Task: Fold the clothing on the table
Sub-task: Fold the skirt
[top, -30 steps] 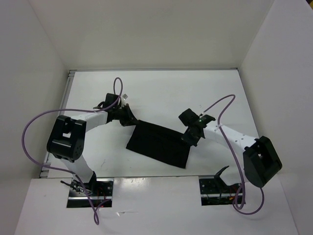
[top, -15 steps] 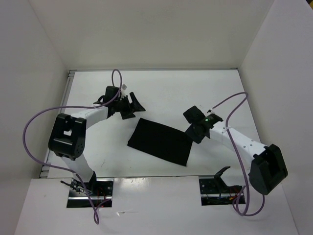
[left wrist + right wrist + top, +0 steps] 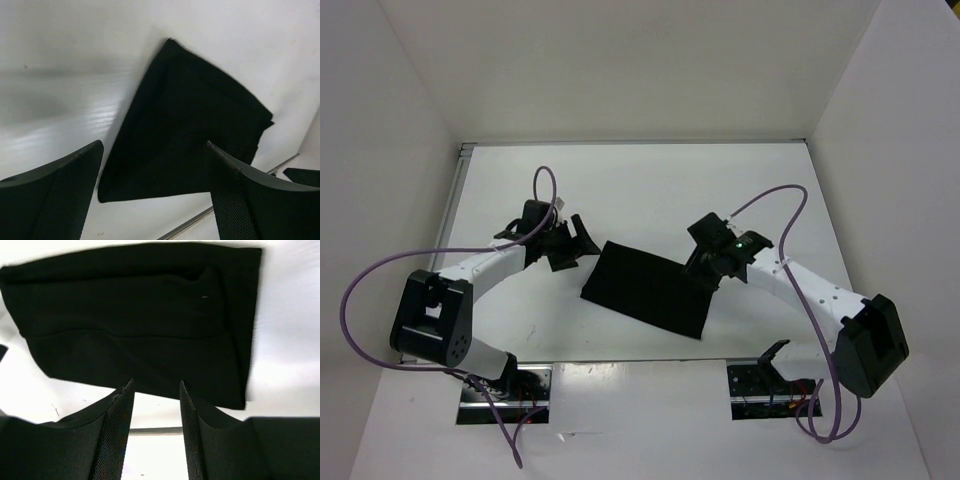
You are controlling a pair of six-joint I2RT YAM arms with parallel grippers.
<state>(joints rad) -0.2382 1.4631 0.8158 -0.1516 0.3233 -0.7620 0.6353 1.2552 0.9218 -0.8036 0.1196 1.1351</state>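
While the black clothing [image 3: 648,290] lies flat near the middle of the white table [image 3: 650,185], neither gripper has hold of it. The garment is folded to a compact four-sided shape, set at a slant, its longer edges running from far left to near right. A layered fold edge shows across its upper surface in the right wrist view.

Left gripper [image 3: 573,244]: just beside the garment's far-left corner, jaws wide apart, nothing between them. The left wrist view shows both fingers [image 3: 55,195] off the fabric, with the garment lying beyond them.

Right gripper [image 3: 156,385]: at the garment's right-hand edge, jaws moderately apart, nothing clamped. The fingertips are clear above the cloth.

A thin metal rail [image 3: 187,227] runs along the table edge just past the garment's near corner. Purple cables [image 3: 380,265] loop from both arms.
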